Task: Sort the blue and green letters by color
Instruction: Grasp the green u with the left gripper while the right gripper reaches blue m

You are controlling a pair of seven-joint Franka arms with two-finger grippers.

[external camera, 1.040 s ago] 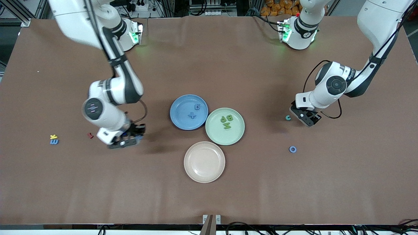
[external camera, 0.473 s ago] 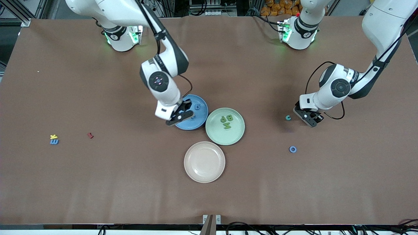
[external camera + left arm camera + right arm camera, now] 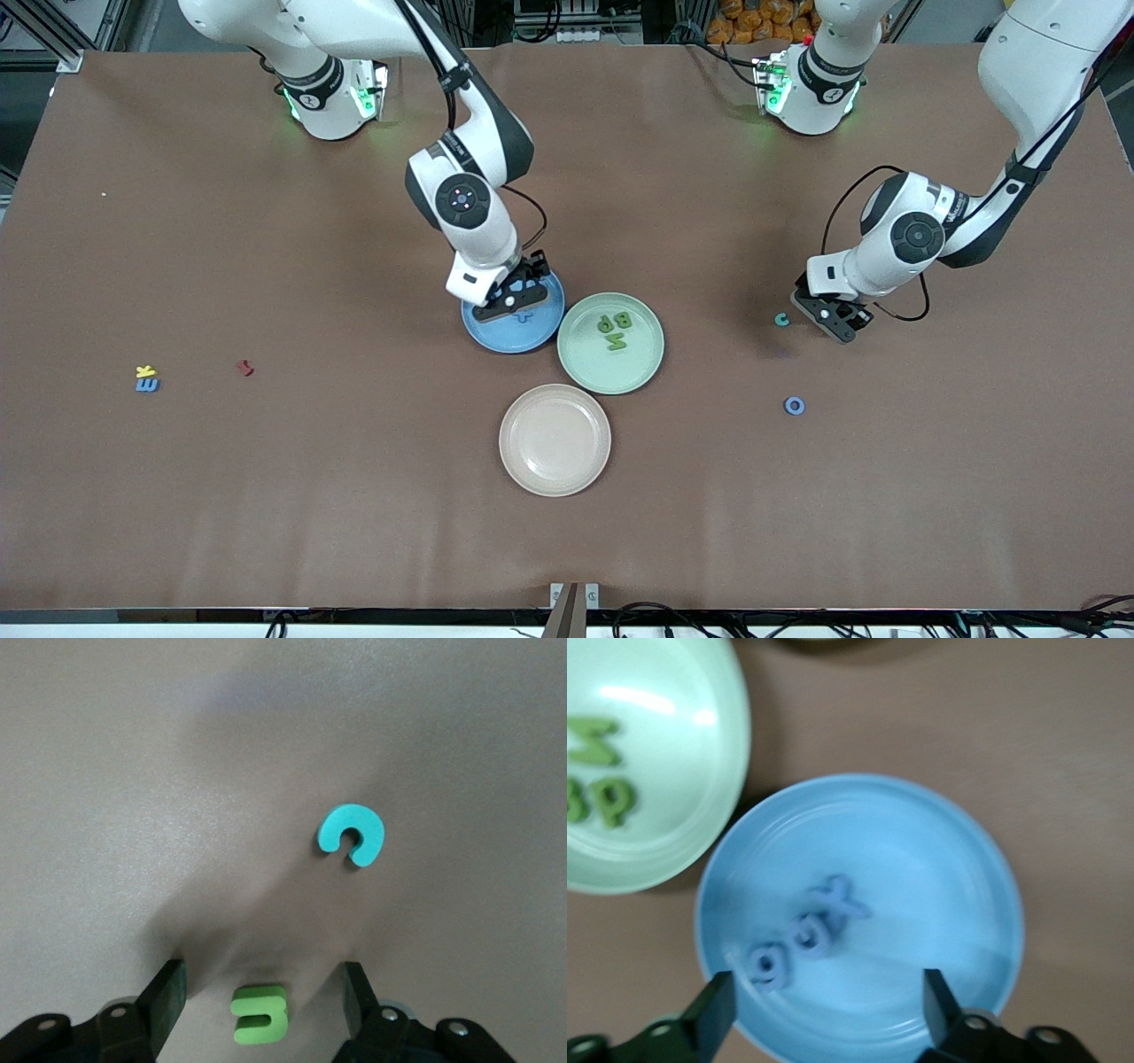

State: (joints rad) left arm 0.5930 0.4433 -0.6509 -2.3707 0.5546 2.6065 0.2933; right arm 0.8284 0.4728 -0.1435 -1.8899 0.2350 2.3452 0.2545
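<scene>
Three blue pieces now lie in the blue plate [image 3: 496, 332] under the right gripper [image 3: 512, 294], whose jaws have just spread wide and empty after carrying one over. Left gripper [image 3: 264, 992], part open, is dropping astride a green letter [image 3: 260, 1014] on the table [image 3: 354, 496] beside a teal C [image 3: 781, 320]; blue M [image 3: 147, 385] and blue ring [image 3: 794, 405] remain unsorted.

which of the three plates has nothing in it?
The round beige plate, nearest the front camera. The round blue plate holds small blue foam letters under the right gripper; the round pale green plate holds green foam letters.

Green letter [image 3: 260, 1014] between open fingers [image 3: 166, 997]
</scene>
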